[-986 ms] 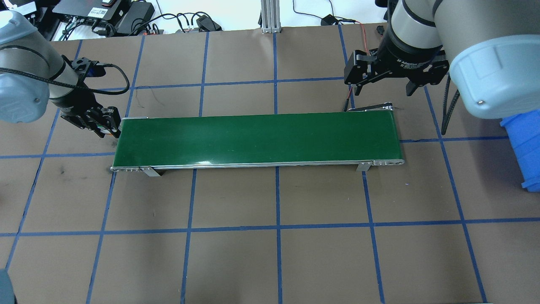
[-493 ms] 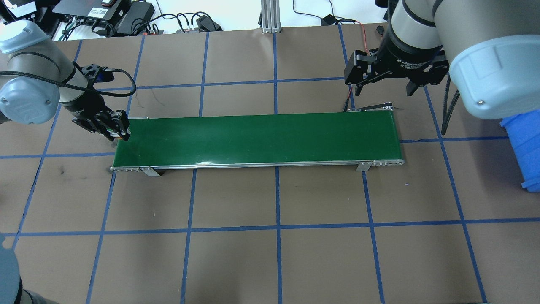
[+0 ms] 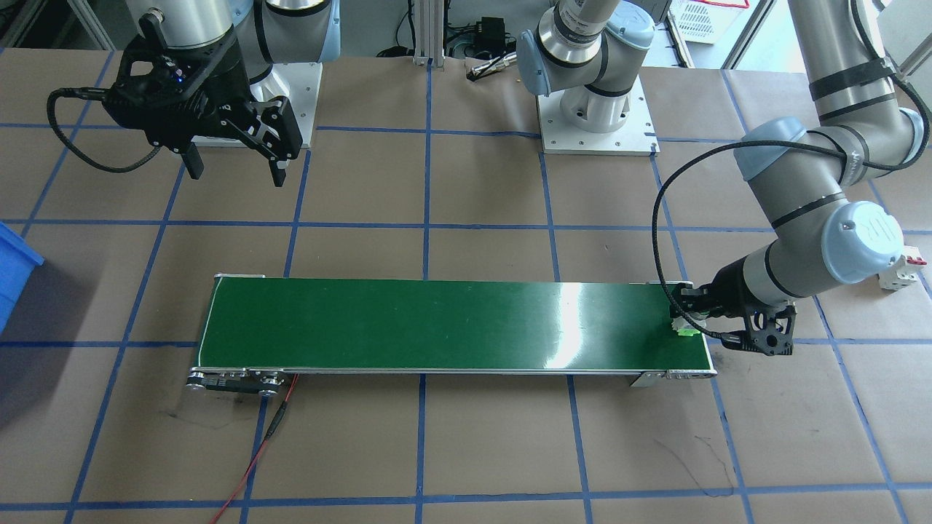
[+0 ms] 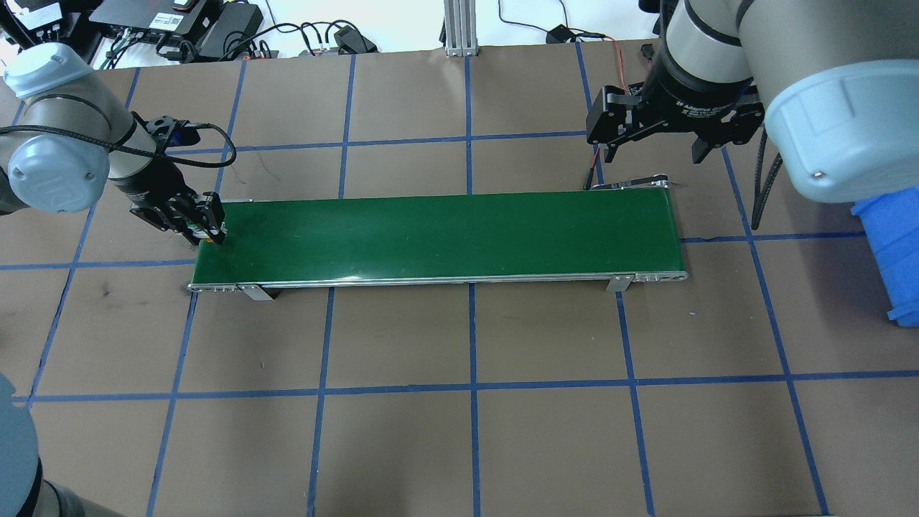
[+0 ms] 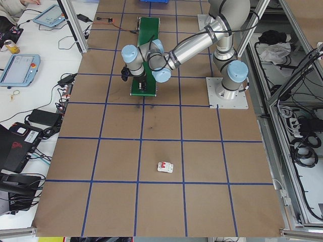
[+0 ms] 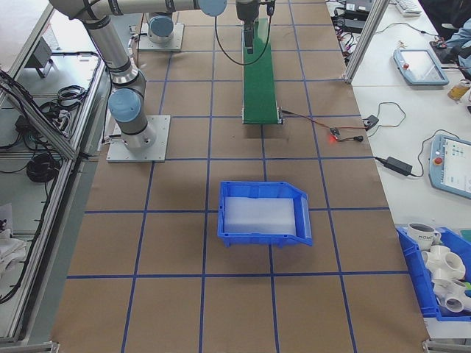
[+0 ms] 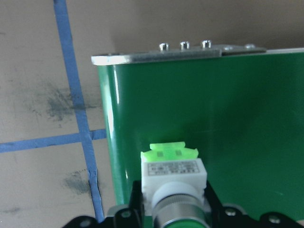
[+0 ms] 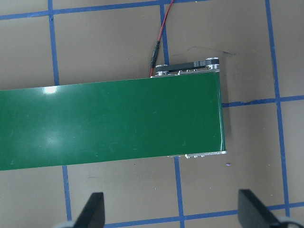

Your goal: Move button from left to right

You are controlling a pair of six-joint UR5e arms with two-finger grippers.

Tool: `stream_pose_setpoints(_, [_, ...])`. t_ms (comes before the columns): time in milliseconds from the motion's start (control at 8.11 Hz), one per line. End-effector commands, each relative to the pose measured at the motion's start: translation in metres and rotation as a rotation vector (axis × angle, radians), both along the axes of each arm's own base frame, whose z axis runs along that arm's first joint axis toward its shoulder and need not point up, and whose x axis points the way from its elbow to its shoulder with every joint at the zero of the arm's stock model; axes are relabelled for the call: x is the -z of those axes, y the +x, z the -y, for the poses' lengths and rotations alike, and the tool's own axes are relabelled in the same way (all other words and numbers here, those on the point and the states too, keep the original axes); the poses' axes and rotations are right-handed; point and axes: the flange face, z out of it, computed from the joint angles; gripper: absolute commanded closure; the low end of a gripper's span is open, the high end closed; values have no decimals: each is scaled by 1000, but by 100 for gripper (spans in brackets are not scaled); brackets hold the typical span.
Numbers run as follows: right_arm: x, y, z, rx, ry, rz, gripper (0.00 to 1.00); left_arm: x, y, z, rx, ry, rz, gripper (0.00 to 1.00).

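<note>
The button [image 7: 173,172] has a whitish body, a bright green base block and a silver collar. My left gripper [image 7: 173,213] is shut on it, and its fingers [image 7: 135,202] clamp the body from both sides. The button's green base [image 3: 684,332] rests on the left end of the green conveyor belt [image 4: 445,233]. In the overhead view my left gripper [image 4: 210,231] sits at that belt end. My right gripper [image 4: 655,152] hovers behind the belt's right end, open and holding nothing, and its fingers [image 8: 92,211] are spread wide above the table.
A blue bin [image 4: 894,244] stands off the belt's right end. A white circuit breaker with a red lever [image 5: 164,167] lies on the table beyond the left arm. A red wire [image 3: 255,451] trails from the belt's motor end.
My left gripper has come down with the button at the belt's left end. The right arm has stayed where it was.
</note>
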Motion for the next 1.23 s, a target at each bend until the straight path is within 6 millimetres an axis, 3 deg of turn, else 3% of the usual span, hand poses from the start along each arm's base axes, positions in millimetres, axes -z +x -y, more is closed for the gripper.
stream_pose_setpoints(0, [0, 0, 0, 0, 0, 0, 0, -3, -24, 0, -41, 12, 15, 1])
stream_pose_setpoints(247, [0, 1, 0, -2, 0, 0, 0, -29, -62, -6, -3, -21, 45, 0])
stream_pose_setpoints(740, [-1, 1, -1, -1, -2, -1, 0, -127, -148, -51, -37, -151, 84, 0])
stream_pose_setpoints(863, [-1, 0, -1, 0, -2, -1, 0, -148, -161, -60, -29, -189, 87, 0])
stream_pose_setpoints(1110, [0, 1, 0, -2, 0, 0, 0, -152, -162, -72, -26, -141, 83, 0])
